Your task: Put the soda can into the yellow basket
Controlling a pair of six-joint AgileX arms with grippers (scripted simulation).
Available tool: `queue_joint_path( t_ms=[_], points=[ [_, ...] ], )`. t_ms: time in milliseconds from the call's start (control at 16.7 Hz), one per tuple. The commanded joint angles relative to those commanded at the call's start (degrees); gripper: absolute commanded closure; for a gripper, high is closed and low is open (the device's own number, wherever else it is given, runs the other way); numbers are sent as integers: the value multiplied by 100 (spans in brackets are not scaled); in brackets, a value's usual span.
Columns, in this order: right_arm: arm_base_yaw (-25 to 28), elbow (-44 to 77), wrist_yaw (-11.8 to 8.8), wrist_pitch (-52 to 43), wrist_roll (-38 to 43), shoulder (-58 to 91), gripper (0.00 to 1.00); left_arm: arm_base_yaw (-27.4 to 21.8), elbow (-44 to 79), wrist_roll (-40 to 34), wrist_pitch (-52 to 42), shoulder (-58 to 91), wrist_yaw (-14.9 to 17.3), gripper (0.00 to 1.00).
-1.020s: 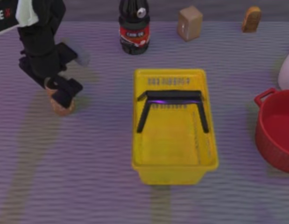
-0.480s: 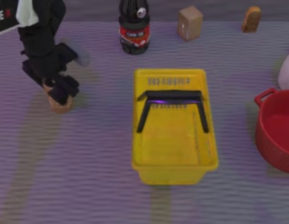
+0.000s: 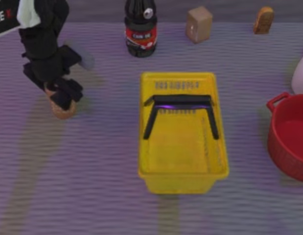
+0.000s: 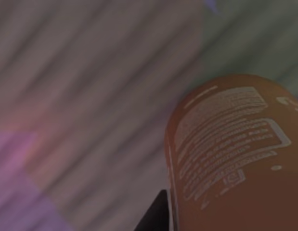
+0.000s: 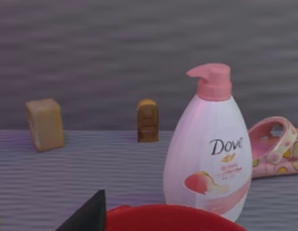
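Observation:
The tan-orange soda can [image 3: 63,110] stands on the table at the far left, partly covered by my left gripper [image 3: 61,96], which reaches down over it from above. In the left wrist view the soda can [image 4: 235,154] fills the near side with its pale print, and one dark fingertip [image 4: 156,219] lies against its wall; the gripper is shut on it. The yellow basket [image 3: 183,182] sits at the table's middle, to the right of the can, with its black handle [image 3: 180,100] folded across the inside. My right arm is outside the top view; only one dark fingertip [image 5: 91,214] shows in its wrist view.
A dark cola bottle [image 3: 140,29], a tan block [image 3: 198,23] and a small brown bottle [image 3: 264,19] line the back edge. A red pot [image 3: 291,134] stands at the right edge, with a white pump bottle [image 5: 209,149] and a pink slipper [image 5: 276,147] behind it.
Over the last second my left gripper drew slightly back along the can and closed in on it. In the last half second nothing has visibly moved.

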Motion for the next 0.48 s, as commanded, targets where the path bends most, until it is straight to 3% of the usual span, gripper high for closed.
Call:
queue_joint_path(
  t_ms=[240, 480],
  points=[
    [0, 0, 0, 0, 0, 0, 0, -23, -53, -38, 178, -24, 146, 100],
    [0, 0, 0, 0, 0, 0, 0, -137, -370, -371, 1257, -127, 935, 100]
  ],
)
